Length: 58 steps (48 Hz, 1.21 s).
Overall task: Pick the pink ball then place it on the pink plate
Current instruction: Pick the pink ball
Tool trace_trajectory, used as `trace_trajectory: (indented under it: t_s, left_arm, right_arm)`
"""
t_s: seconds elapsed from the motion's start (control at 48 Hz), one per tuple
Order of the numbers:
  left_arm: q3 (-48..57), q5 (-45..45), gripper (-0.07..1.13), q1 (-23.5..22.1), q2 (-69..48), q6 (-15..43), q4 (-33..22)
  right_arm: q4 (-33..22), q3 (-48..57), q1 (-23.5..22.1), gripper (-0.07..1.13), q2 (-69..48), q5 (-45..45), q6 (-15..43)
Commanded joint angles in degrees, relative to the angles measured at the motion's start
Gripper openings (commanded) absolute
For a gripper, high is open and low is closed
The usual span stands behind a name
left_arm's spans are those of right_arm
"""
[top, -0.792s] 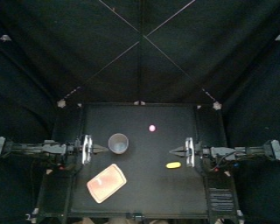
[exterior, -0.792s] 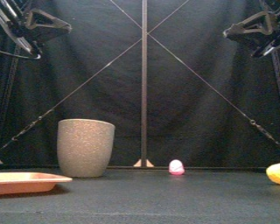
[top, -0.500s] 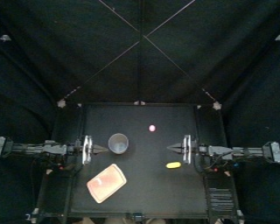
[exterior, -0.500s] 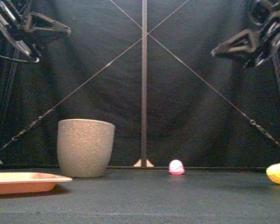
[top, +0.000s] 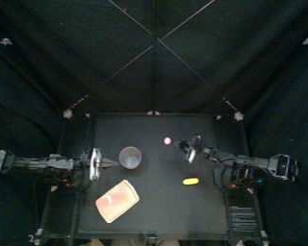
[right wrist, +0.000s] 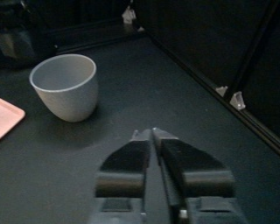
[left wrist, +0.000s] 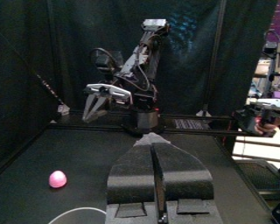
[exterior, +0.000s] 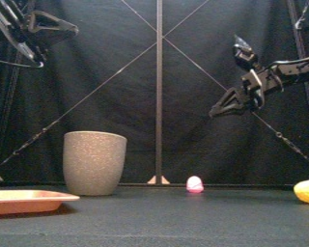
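right arm (top: 246, 161) now farther inward, up near the pink ball (top: 167, 141), its jaws together, empty

Top hi, front low; shared: pink ball (top: 167, 141)

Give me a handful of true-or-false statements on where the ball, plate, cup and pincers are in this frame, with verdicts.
1. The ball lies on the plate. False: it lies on the bare table toward the back, while the plate is at the front left.
2. The left pincer and the right pincer are both shut and empty. True.
3. The cup lies tipped on its side. False: it stands upright.
4. The right pincer hangs in the air, well above the ball. True.
5. A yellow toy lies on the table's right half. True.
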Motion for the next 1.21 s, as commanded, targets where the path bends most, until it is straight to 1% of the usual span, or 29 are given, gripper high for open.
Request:
trace_trajectory:
  t_s: [0.021, 0.062, 0.229, 0.333, 0.5, 0.646, 0.833, 1.208]
  left_arm:
    - [-0.8, -0.4, 0.08, 0.1, 0.4, 0.1, 0.0]
    - [-0.8, -0.5, 0.08, 0.2, 0.4, 0.0, 0.0]
    - [-0.4, -0.4, 0.08, 1.1, 0.4, 0.0, -0.1]
    - [0.0, -0.4, 0.08, 1.3, 0.4, 0.0, -0.1]
    - [0.4, -0.4, 0.08, 1.5, 0.4, 0.1, 0.0]
    - [0.7, -0.4, 0.08, 1.8, 0.4, 0.1, 0.0]
    - [1.2, -0.5, 0.07, 1.8, 0.4, 0.0, -0.1]
    - [1.2, -1.1, 0.08, 2.0, 0.4, 0.1, 0.0]
  right_arm:
    - [1.1, -3.3, -1.0, 1.02, 4.3, -0.4, 0.4]
    - [1.9, -4.3, -1.1, 1.04, 6.2, -0.4, 0.3]
    - [2.5, -8.7, -2.2, 1.04, 14.0, -0.5, -0.4]
    - [1.2, -11.7, -3.5, 1.04, 19.2, -0.2, -0.8]
    - [-2.8, -14.9, -5.4, 1.04, 24.7, 1.5, -0.4]
    - [-4.5, -16.7, -6.8, 1.04, 27.0, 4.0, -0.3]
    - [-4.7, -18.2, -8.4, 1.04, 28.7, 7.5, -0.3]
    - [-4.6, -18.6, -8.6, 1.03, 31.6, 8.3, 0.1]
